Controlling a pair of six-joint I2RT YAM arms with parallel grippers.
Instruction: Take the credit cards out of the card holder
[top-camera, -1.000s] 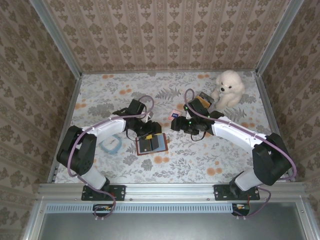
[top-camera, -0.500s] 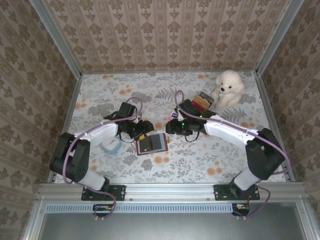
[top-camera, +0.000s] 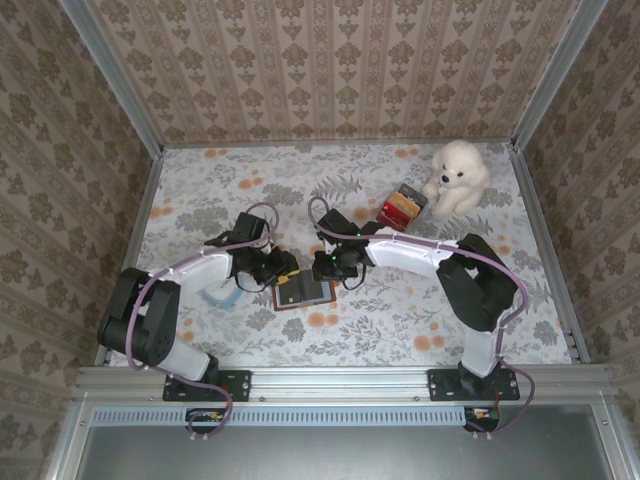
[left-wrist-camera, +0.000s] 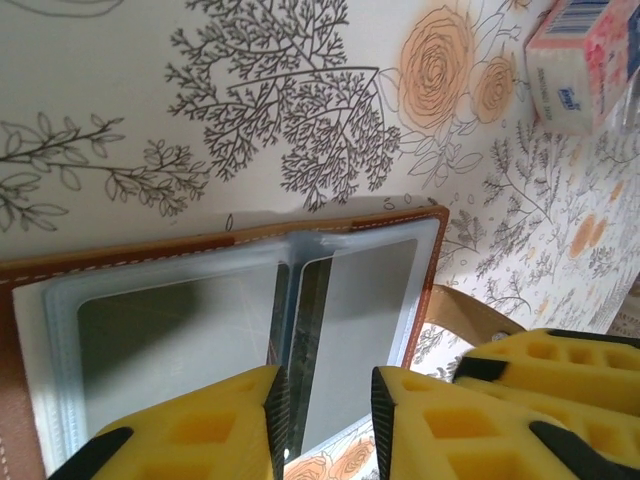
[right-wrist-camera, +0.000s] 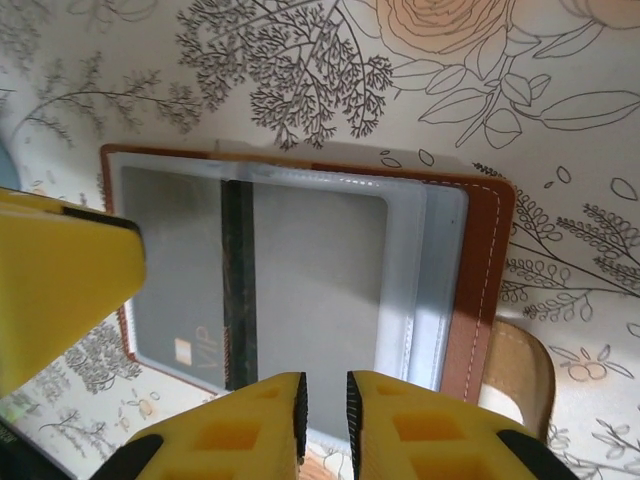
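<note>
Card holder (top-camera: 303, 292) lies open, flat on counter (top-camera: 400, 320), view ctr, between both fingers; long axis approx. 9–3 o'clock. Clear sleeves hold grey cards (left-wrist-camera: 170, 340).

L fingers (top-camera: 283, 270) at holder's 10 o'clock, R fingers (top-camera: 330, 265) at 1 o'clock. Both sets narrow. Cannot tell if either grips a sleeve.

R wrist view adds "VIP" print on one card (right-wrist-camera: 185, 350) and strap tab (right-wrist-camera: 520, 365) at 4 o'clock. L wrist view adds a middle leaf (left-wrist-camera: 300, 330) edge-on, running into the finger gap.
</note>
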